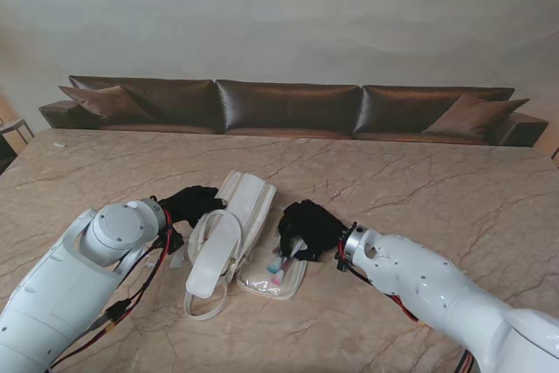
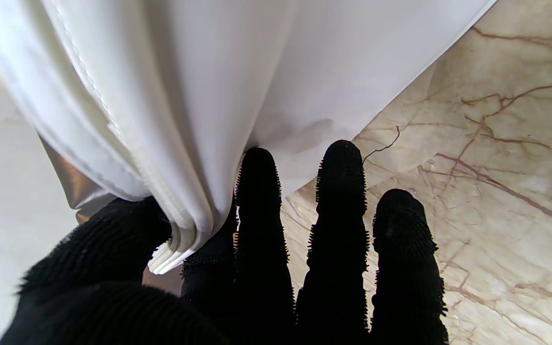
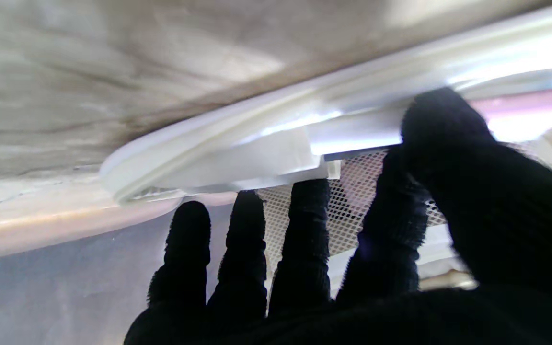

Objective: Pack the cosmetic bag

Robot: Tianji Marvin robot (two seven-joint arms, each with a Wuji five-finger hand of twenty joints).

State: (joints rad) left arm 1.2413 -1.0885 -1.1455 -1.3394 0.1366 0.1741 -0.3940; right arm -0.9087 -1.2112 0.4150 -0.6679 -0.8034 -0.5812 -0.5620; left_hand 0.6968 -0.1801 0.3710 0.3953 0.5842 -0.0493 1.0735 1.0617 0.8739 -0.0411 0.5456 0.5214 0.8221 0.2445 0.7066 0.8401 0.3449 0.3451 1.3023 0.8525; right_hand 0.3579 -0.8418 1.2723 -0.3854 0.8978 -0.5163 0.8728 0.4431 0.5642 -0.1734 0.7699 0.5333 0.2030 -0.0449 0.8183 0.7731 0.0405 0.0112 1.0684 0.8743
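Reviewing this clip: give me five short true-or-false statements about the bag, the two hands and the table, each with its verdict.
1. The white cosmetics bag lies open on the marble table. True.
2. The left hand pinches a white flap of the bag. True.
3. The right hand hangs high above the table, away from the bag. False: it rests at the bag's right edge.
4. Small items show in the bag's clear section nearest me. True.
5. The table is bare wood. False: it is veined marble.
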